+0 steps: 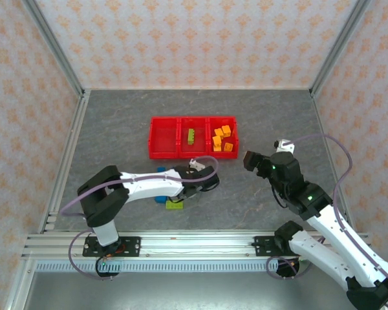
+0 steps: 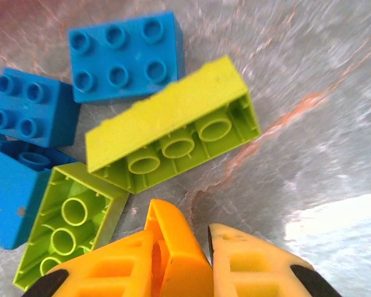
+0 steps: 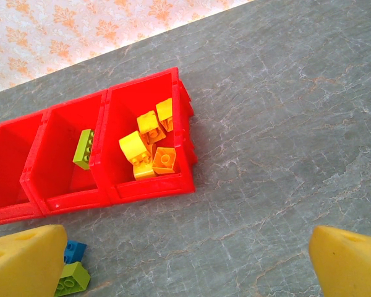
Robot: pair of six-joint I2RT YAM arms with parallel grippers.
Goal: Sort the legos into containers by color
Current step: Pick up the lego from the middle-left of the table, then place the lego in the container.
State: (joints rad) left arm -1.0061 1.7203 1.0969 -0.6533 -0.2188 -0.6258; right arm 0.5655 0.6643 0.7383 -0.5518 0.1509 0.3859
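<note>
In the top view the three joined red containers (image 1: 163, 154) sat toward 12 o'clock on the grey worktop (image 1: 116, 129). The 9 o'clock compartment looked bare. The middle one held a single lime brick (image 1: 191, 135), and the 3 o'clock one held a heap of orange-yellow bricks (image 1: 224, 139).

The unsorted legos (image 1: 171, 201) lay on the worktop at about 7 o'clock from the containers. There the left end effector (image 1: 187, 192) was down among them.

In the left wrist view, the left end effector (image 2: 182, 238) was clamped narrowly on what looked like an orange brick (image 2: 173, 253). At 12 o'clock from it a long lime brick (image 2: 173, 127) lay tipped on its side, hollows facing the camera. A second lime brick (image 2: 68, 223) lay studs-down at 9 o'clock. Three blue bricks were grouped beyond: a six-stud one (image 2: 127, 55), a four-stud one (image 2: 28, 108) and one on its side (image 2: 15, 192).

The right end effector (image 1: 251, 159) hung at 4 o'clock from the containers. In the right wrist view its fingers (image 3: 25, 260) stood wide apart with nothing between them.
</note>
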